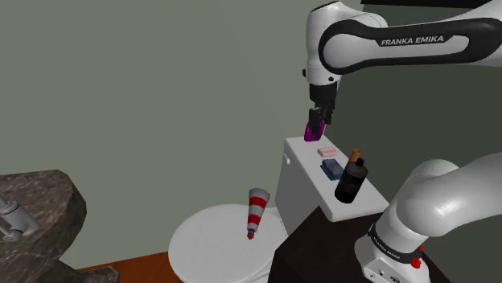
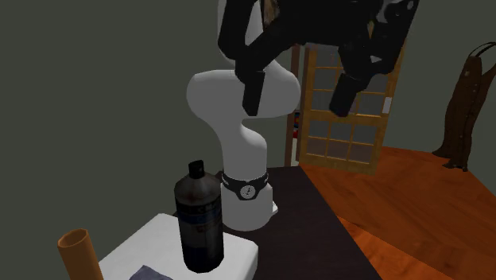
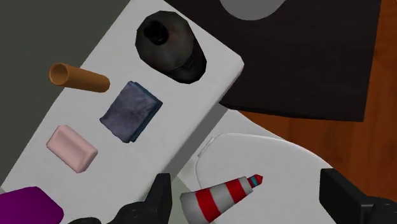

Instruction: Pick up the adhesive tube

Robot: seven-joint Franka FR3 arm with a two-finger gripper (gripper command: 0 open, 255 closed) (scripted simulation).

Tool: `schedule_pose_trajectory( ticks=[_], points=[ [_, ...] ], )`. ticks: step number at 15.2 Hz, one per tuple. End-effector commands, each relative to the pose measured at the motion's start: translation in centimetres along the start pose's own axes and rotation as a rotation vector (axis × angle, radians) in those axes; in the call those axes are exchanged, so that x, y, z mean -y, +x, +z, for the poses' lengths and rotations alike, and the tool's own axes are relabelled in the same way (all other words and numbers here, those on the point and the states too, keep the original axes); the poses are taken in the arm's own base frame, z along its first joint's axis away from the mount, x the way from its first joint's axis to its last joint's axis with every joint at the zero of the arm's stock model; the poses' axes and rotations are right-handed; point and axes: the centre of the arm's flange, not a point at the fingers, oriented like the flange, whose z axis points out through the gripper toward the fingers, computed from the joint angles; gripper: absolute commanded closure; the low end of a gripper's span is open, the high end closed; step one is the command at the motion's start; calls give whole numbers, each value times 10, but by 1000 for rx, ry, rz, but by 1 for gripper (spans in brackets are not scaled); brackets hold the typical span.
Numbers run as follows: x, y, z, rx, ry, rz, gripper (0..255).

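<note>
Adhesive tube (image 1: 256, 213) — striped red and white — lies on the white toilet lid (image 1: 209, 241), just beside the tank (image 1: 302, 181). The claw (image 1: 319, 112) hangs well above the tank's far end, its fingers apart and clasping nothing. On the tank top are a purple object (image 1: 314, 129), a pink bar (image 1: 327, 151), a blue cloth (image 1: 331, 168), an orange cylinder (image 1: 355, 153) and a black bottle (image 1: 351, 181). The wrist view places the tube between the spread fingers, untouched. The second exterior view adds a paned door (image 2: 350, 111) and wooden floor (image 2: 413, 215) behind the arm.
</note>
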Motion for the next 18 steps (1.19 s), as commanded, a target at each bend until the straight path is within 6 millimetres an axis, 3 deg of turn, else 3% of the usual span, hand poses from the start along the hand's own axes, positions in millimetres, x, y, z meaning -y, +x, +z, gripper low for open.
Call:
schedule_pose_trajectory(
  ticks=[1, 7, 14, 18],
  points=[
    [0, 4, 23, 96, -46, -12, 0],
    [-3, 4, 98, 376, -177, -48, 0],
    [-20, -22, 179, 703, -331, -89, 0],
    [-20, -21, 198, 720, -339, -91, 0]
  ],
)
